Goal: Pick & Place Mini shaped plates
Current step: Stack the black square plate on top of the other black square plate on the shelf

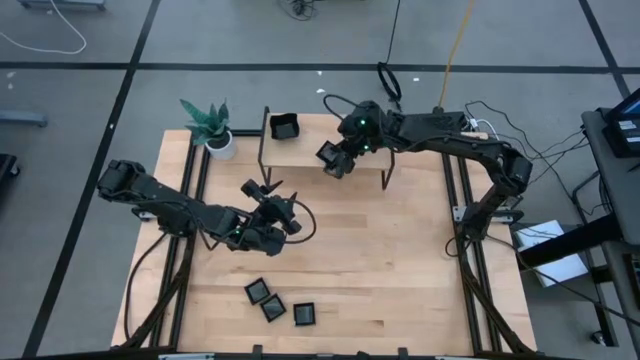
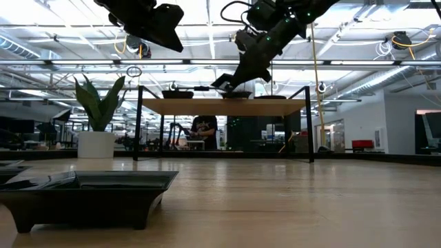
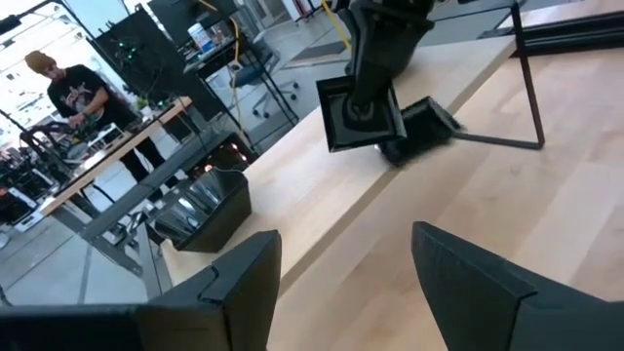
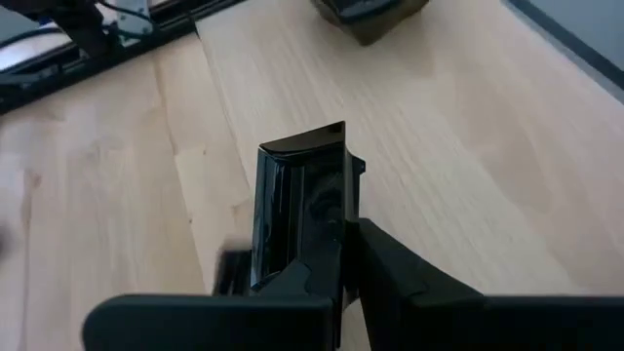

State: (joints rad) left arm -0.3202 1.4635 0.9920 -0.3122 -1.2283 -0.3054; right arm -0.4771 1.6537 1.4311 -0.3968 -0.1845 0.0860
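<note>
Three small black mini shaped plates lie flat near the table's front edge; one fills the low view's near left. Another plate rests on the raised wooden shelf at the back. My right gripper hangs above the shelf's front edge, shut on a black plate. My left gripper stands open with nothing between its fingers, at mid-table, pointing toward the shelf and the right gripper. My right gripper pinches the plate's rim between its two fingers, at the edge nearest the wrist. The fingers slant down toward the shelf from the table's right. The plate is tipped up on edge and hangs clear of the shelf top.
A potted green plant stands at the table's back left, beside the shelf. The shelf's dark metal legs stand on the table. More dark dishes sit on the shelf top. Bare wood lies between the shelf and the front plates.
</note>
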